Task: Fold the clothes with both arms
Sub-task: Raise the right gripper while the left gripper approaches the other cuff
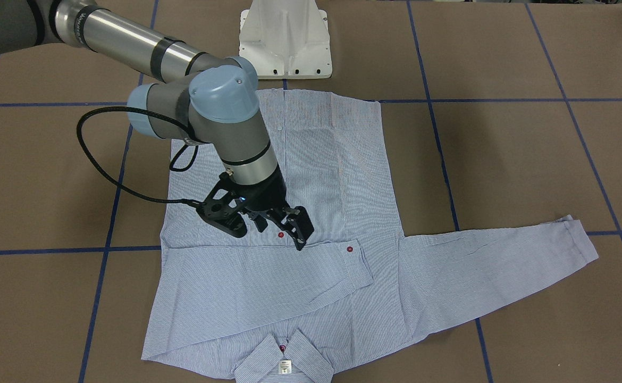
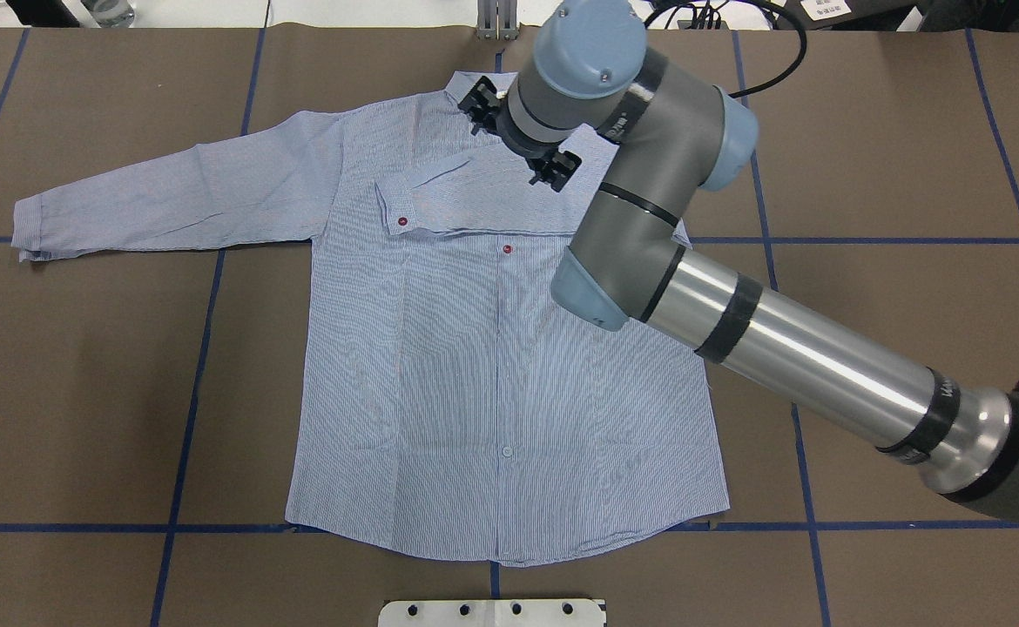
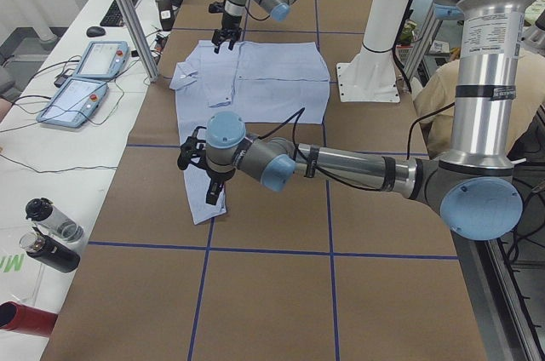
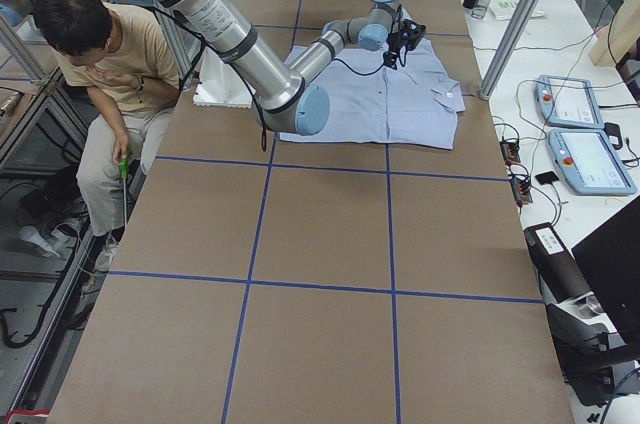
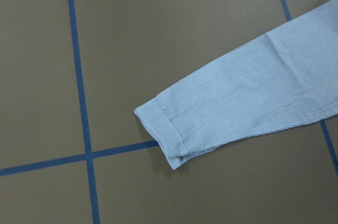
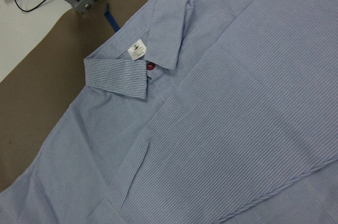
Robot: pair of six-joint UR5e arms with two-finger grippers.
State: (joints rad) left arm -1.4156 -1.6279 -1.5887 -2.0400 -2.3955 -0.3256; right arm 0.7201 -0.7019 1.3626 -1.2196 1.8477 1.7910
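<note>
The light blue striped shirt [image 1: 343, 186] [image 2: 492, 374] lies flat, front up, its collar [image 1: 284, 361] [image 6: 148, 55] at the far edge from the robot. One sleeve is folded across the chest, and its cuff [image 1: 349, 249] [image 2: 402, 223] shows a red button. The other sleeve [image 1: 502, 266] [image 2: 170, 196] stretches out sideways, with its cuff [image 5: 163, 134] flat on the table. My right gripper [image 1: 282, 229] hovers well above the folded sleeve, open and holding nothing. My left gripper [image 3: 212, 192] hangs above the outstretched sleeve's end; it is open.
The white pedestal base [image 1: 285, 37] stands by the shirt's hem. Blue tape lines cross the brown table [image 2: 83, 392]. A person [image 4: 110, 64] sits beside the table. Teach pendants [image 3: 85, 59] and bottles [image 3: 51, 233] lie on the side bench.
</note>
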